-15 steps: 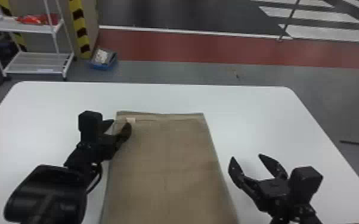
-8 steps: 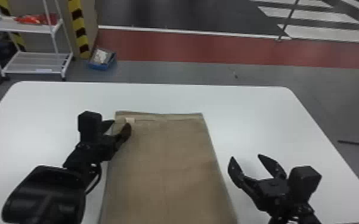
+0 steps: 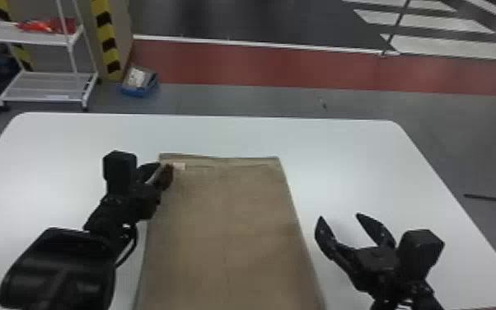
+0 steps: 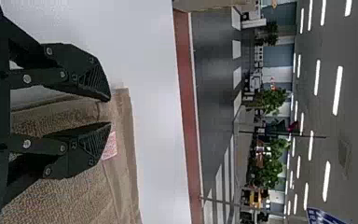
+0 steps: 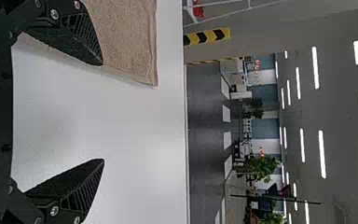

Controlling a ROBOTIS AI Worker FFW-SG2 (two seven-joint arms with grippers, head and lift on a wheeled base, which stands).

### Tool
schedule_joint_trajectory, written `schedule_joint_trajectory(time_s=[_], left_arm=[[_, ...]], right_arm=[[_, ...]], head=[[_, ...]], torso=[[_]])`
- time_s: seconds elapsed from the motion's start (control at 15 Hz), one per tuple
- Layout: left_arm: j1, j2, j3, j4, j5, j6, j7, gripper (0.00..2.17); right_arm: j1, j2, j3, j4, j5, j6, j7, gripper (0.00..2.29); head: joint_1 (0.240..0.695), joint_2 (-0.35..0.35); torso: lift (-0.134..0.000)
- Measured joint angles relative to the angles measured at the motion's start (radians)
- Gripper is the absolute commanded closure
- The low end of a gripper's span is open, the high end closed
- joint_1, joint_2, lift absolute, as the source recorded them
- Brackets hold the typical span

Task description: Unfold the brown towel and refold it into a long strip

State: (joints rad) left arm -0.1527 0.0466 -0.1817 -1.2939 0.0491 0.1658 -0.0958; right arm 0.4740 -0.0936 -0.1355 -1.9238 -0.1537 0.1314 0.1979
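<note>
Clock directions are read on the head view, from the middle of the visible towel, with 12 at the table's far side. The brown towel [image 3: 226, 231] lies flat on the white table [image 3: 342, 144]; its near end, toward 6 o'clock, is cut off by the frame. The left gripper [image 3: 164, 166], between 10 and 11 o'clock, hides part of the towel's side edge near the far corner. In the left wrist view its two fingers stand slightly apart, with brown cloth visible in the gap; whether the tips touch that cloth cannot be told. One finger partly covers a small pale label [image 3: 179, 166], at about 11 o'clock.

The right gripper [image 3: 340, 216], at 3 o'clock, has its fingers spread wide, beside the towel and holding nothing; its height over the tabletop is hard to judge.

Materials: the towel is a matte, nubbly weave with straight sides and a flatter hemmed band along the 12 o'clock end. The tabletop is smooth, with rounded far corners. The black fingers are tapered wedges with ribbed flanks. At 11 o'clock, on the gray floor, sits a blue bin [image 3: 140, 90] whose contents are indistinct.
</note>
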Motion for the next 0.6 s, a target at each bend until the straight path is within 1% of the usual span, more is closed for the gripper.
schedule_joint_trajectory(time_s=[0.2,0.27,0.33,0.6], left_arm=[[0.002,0.002,-0.004,-0.004,0.0,0.006,-0.01,1.02],[0.003,0.002,-0.005,-0.004,-0.002,0.009,-0.011,1.27],[0.006,0.002,-0.005,-0.006,-0.004,0.013,-0.011,1.37],[0.04,0.002,-0.003,-0.07,-0.004,0.067,-0.01,1.37]], right_arm=[[0.0,0.0,-0.005,0.0,-0.006,0.002,0.0,0.15],[0.0,0.0,-0.006,0.0,-0.007,0.003,0.0,0.15],[0.0,0.0,-0.007,0.0,-0.009,0.003,0.0,0.15],[0.002,0.0,-0.011,0.0,-0.013,0.003,0.0,0.15]], head=[[0.695,-0.157],[0.695,-0.158],[0.695,-0.159],[0.695,-0.164]], torso=[[-0.123],[-0.123],[-0.123],[-0.123]])
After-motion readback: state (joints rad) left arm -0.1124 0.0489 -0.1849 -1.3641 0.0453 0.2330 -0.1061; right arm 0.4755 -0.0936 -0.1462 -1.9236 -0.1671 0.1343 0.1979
